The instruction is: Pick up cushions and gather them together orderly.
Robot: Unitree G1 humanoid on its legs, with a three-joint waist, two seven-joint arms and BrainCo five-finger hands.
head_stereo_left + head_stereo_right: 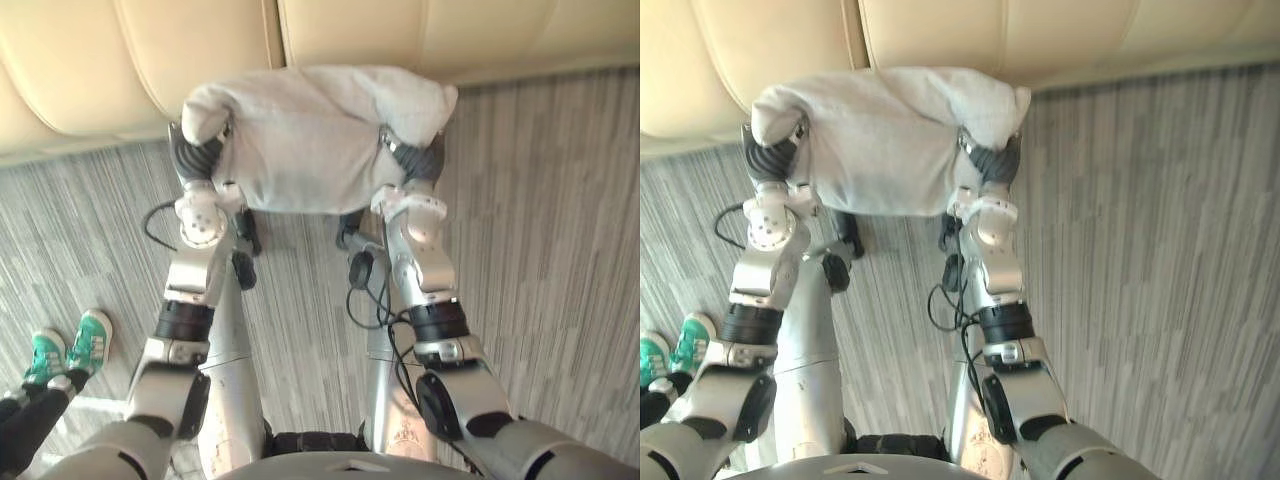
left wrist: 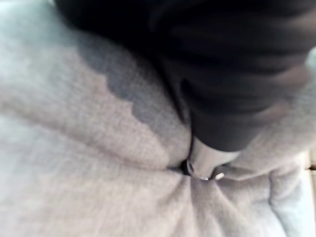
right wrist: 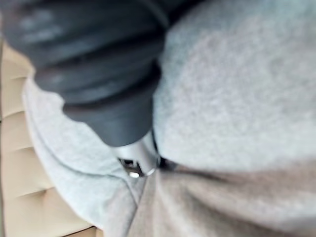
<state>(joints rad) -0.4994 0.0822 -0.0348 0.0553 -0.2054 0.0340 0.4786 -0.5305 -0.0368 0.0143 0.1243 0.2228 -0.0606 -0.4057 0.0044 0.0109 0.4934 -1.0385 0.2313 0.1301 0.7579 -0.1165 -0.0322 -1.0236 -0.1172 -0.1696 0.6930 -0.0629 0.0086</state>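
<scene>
A light grey cushion [image 1: 310, 140] hangs above the floor, held between my two hands just in front of the beige sofa [image 1: 120, 60]. My left hand [image 1: 200, 155] grips its left end and my right hand [image 1: 420, 160] its right end, with only their dark covers showing at the cushion's edges. In the left wrist view a silver thumb [image 2: 205, 165] digs into the cloth, and folds run out from it. The right wrist view shows the same with a silver thumb [image 3: 138, 160] pressed into the grey cushion [image 3: 237, 98]. The other fingers are buried in the fabric.
The sofa's seat cushions [image 1: 1060, 35] run along the far side. Grey striped carpet [image 1: 560, 260] spreads to the right. A person's feet in green and white sneakers [image 1: 75, 345] stand at the lower left, close to my left arm.
</scene>
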